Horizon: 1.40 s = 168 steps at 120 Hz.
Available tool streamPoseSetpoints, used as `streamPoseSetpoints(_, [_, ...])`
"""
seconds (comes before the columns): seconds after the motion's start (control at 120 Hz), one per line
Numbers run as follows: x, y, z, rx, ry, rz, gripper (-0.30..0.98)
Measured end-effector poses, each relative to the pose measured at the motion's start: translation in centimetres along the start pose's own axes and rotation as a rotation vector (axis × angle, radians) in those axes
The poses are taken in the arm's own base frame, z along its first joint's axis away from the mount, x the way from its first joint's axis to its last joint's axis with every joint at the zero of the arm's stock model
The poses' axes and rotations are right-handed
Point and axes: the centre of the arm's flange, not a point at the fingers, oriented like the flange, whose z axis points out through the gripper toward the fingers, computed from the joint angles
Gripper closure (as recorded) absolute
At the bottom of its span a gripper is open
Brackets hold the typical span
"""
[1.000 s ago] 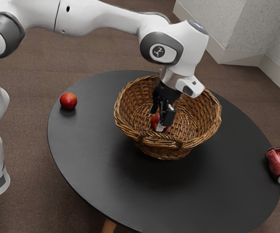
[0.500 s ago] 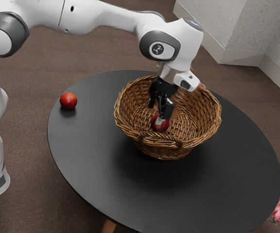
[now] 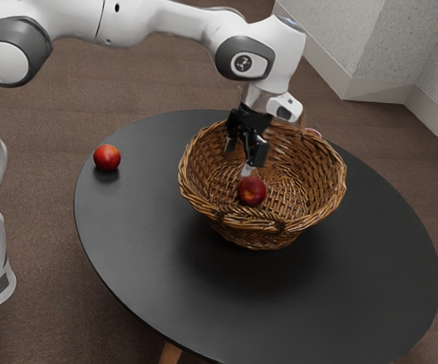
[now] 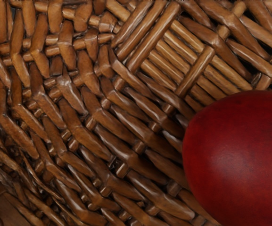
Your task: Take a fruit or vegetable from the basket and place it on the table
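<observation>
the gripper [image 3: 241,161] hangs over the inside of the wicker basket [image 3: 260,233], tilted, with its two fingers [image 3: 257,155] apart and nothing clamped between them. the pale tip of one finger comes right by the top of the dark red apple [image 3: 252,191]; whether they touch, i cannot tell. the apple is inside the basket, low down, closer to the rim facing the exterior camera than to the far rim. the wrist view shows the apple [image 4: 239,160] from close up, smooth and rounded, beside the woven strips of the basket wall.

the basket stands upright on the round dark table [image 3: 158,265], nearer the far edge of the surface than the edge towards the exterior camera. on the bare surface, close to the edge at the exterior view's left, sits a second red fruit [image 3: 107,158], well apart from the basket. past the basket's rim at the exterior view's upper right, a pinkish thing [image 3: 313,133] peeks out, mostly hidden, too little to name. the white arm [image 3: 158,19] reaches in from the exterior view's left, above the table. a wooden leg [image 3: 171,353] shows under the near edge, over the brown floor [image 3: 44,250].
</observation>
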Motion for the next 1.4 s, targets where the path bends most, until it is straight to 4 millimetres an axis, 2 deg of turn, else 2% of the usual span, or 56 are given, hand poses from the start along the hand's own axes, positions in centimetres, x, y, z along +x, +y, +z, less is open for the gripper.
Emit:
streamPoseSetpoints(0.183, [-0.3, 1.3, -0.2, 0.000, 0.005, 0.024, 0.00])
streamPoseSetpoints(0.608, [-1.3, 6.9, -0.7, 0.008, 0.047, 0.126, 0.00])
streamPoseSetpoints(0.817, [-1.3, 7.9, -0.8, 0.015, 0.073, 0.147, 0.00])
streamPoseSetpoints(1.017, [-0.6, 6.4, -0.3, 0.018, 0.081, 0.120, 0.00])
streamPoseSetpoints(1.3, [1.3, 0.8, 0.5, 0.007, 0.095, 0.015, 0.00])
streamPoseSetpoints(1.4, [1.6, -0.6, 0.4, 0.003, 0.101, -0.010, 0.00])
